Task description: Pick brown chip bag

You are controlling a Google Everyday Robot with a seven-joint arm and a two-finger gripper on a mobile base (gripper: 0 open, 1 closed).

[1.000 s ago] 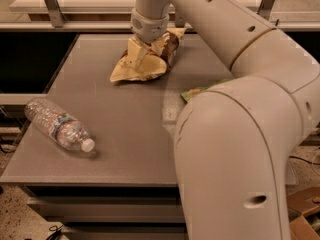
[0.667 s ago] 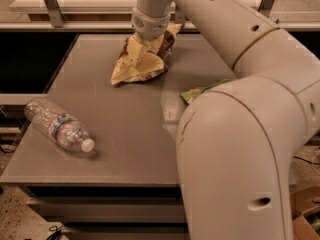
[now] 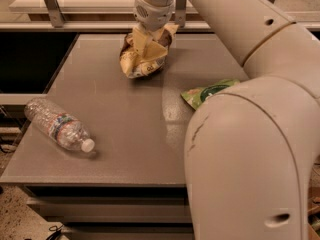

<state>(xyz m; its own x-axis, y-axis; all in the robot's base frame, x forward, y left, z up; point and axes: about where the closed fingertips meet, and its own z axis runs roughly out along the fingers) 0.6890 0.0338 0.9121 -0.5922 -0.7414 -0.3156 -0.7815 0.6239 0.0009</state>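
My gripper [image 3: 149,37], over the table's [image 3: 100,104] far side, is clenched on the crumpled brown chip bag [image 3: 141,60].

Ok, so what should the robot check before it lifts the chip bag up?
1. The gripper is on the brown chip bag, at the far side of the table: ok.
2. It is shut on the bag, which is bunched up in its grasp: ok.
3. The bag is off the table: cannot tell.
4. The green pouch lies apart from the bag: ok.
5. The water bottle lies well away, near the front left: ok.
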